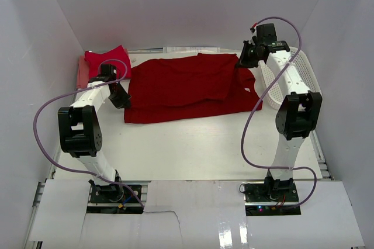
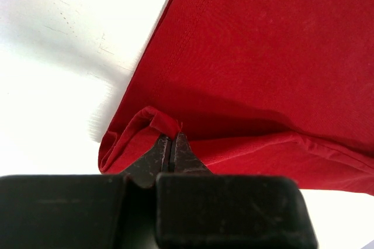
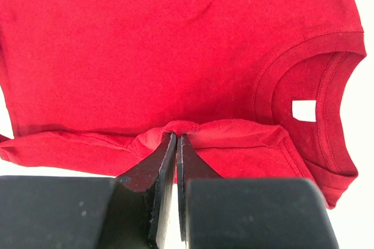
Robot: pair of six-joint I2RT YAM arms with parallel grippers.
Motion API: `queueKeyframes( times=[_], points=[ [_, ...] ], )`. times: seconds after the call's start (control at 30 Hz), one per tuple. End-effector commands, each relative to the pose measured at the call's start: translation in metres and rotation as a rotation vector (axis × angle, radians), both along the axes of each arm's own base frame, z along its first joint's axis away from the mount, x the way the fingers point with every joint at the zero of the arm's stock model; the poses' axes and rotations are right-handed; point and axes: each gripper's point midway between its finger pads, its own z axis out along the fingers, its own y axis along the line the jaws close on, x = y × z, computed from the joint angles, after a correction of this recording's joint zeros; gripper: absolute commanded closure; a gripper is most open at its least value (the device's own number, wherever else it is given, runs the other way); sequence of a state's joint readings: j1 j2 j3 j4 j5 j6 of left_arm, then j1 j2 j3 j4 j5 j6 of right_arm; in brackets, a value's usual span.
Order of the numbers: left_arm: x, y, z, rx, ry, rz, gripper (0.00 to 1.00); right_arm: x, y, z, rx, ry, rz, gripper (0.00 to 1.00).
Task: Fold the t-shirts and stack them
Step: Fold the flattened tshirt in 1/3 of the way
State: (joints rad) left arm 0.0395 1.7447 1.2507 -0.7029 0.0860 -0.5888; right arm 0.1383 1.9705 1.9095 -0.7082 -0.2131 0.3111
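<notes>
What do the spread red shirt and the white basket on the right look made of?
Red t-shirt: soft matte knit cloth, probably cotton; it creases and shows stitched hems. White basket: likely rigid plastic, smooth perforated lattice wall.

Two deep red t-shirts, spread shirt (image 1: 187, 88) and folded shirt (image 1: 108, 59) at ten o'clock; one salmon-pink shirt (image 1: 83, 75); one basket (image 1: 308, 69).

Left wrist view: the shirt (image 2: 263, 56) runs off the top and right edges beyond the left fingers (image 2: 153, 158), and the cloth nipped between their tips is in sight.

Right wrist view: past the right fingers (image 3: 156, 164), the shirt is cut off at the left and top edges. The collar label (image 3: 304, 110) is washed out and unreadable.

Top view: the basket (image 1: 305, 69) is partly hidden behind the right arm (image 1: 292, 88).
</notes>
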Motion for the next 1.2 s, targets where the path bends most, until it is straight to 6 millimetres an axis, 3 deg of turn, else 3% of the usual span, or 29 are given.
queueKeyframes(
  times=[0.0,0.33,0.77,1.17],
  points=[
    [0.004,0.006,0.004,0.019,-0.019,0.017,1.00,0.007,0.005,0.009,0.010,-0.021,0.011,0.92],
    [0.005,0.011,0.002,0.029,-0.011,0.029,1.00,0.022,0.006,-0.016,-0.001,0.015,0.005,0.92],
    [0.010,0.012,0.002,0.026,-0.013,0.026,1.00,0.027,-0.013,0.003,-0.043,-0.026,-0.051,0.92],
    [0.029,0.010,0.009,0.010,-0.038,0.004,1.00,0.040,-0.012,0.005,-0.023,-0.035,-0.051,0.92]
  ],
)
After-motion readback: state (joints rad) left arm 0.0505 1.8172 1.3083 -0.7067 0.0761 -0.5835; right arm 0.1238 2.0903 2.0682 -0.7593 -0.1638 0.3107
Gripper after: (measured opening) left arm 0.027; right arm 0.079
